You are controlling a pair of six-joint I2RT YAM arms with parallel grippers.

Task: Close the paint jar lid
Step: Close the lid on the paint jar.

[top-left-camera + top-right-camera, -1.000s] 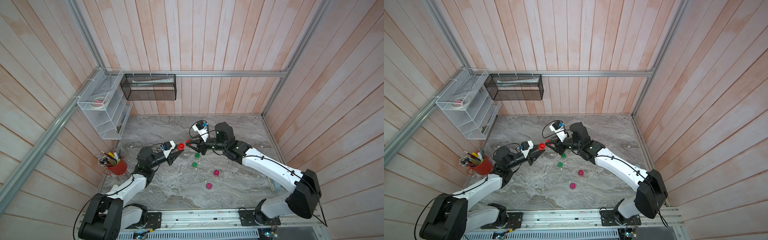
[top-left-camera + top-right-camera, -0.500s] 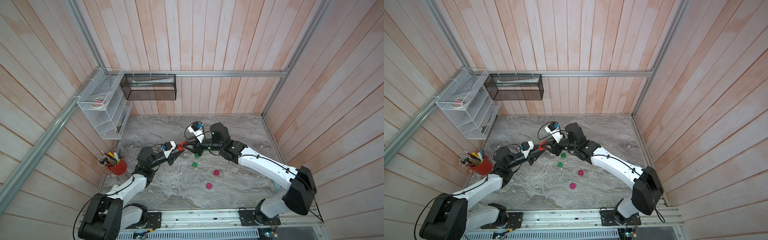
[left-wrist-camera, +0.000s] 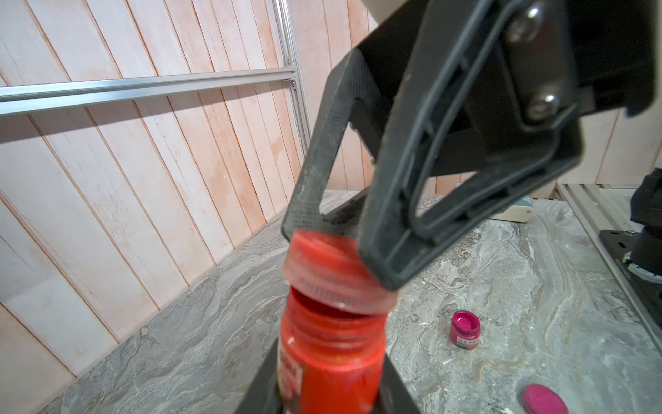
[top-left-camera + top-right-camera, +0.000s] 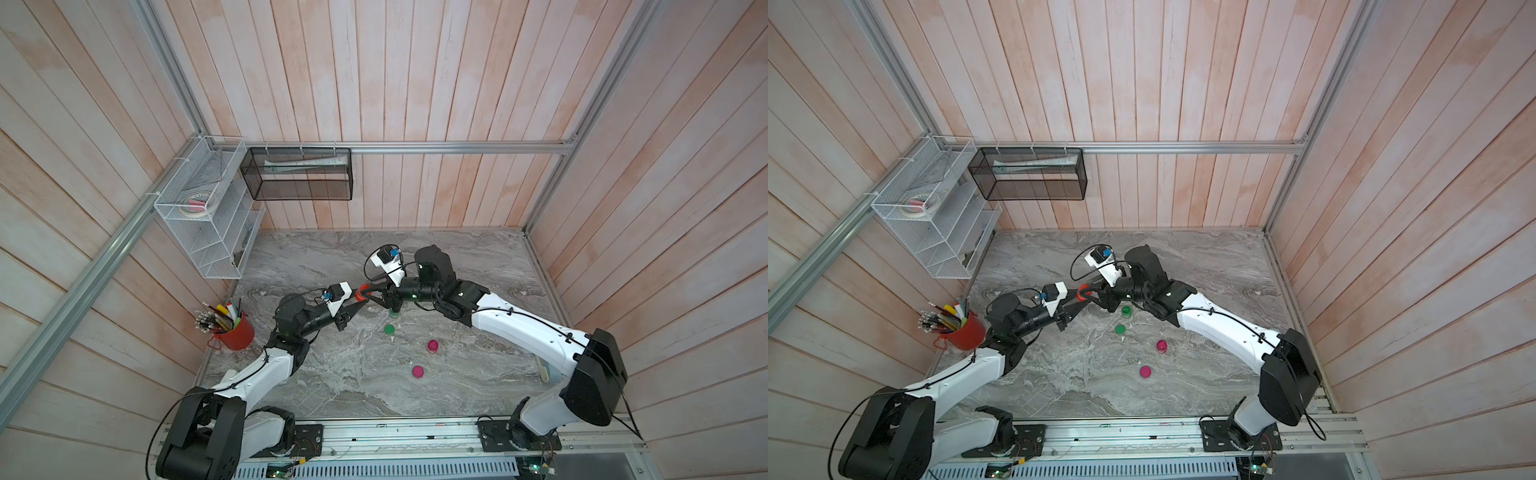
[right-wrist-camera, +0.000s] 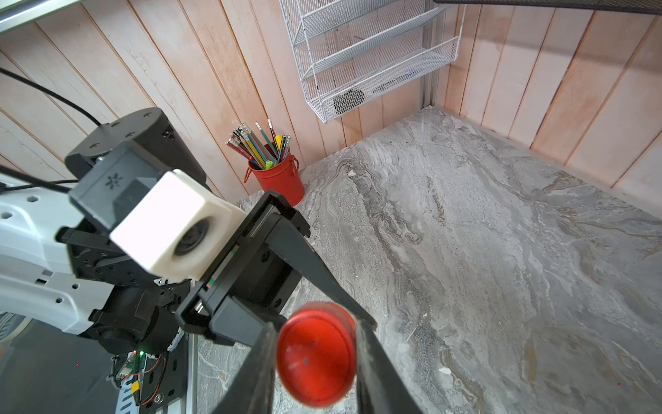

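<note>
A red paint jar is raised off the table with my left gripper shut on its body. Its red lid sits tilted over the jar's mouth, and a gap shows on one side. My right gripper is shut on the lid, one finger on each side of its rim. In both top views the two grippers meet tip to tip above the table's middle, with the red lid between them. The jar's base is hidden.
On the marble table lie a green lid, a pink open jar and a pink lid. A green jar stands under the right wrist. A red pencil bucket and a white wire rack are at the left wall.
My right gripper has moved left with the lid until it meets the jar's mouth. The left arm and the jar have held nearly still.
</note>
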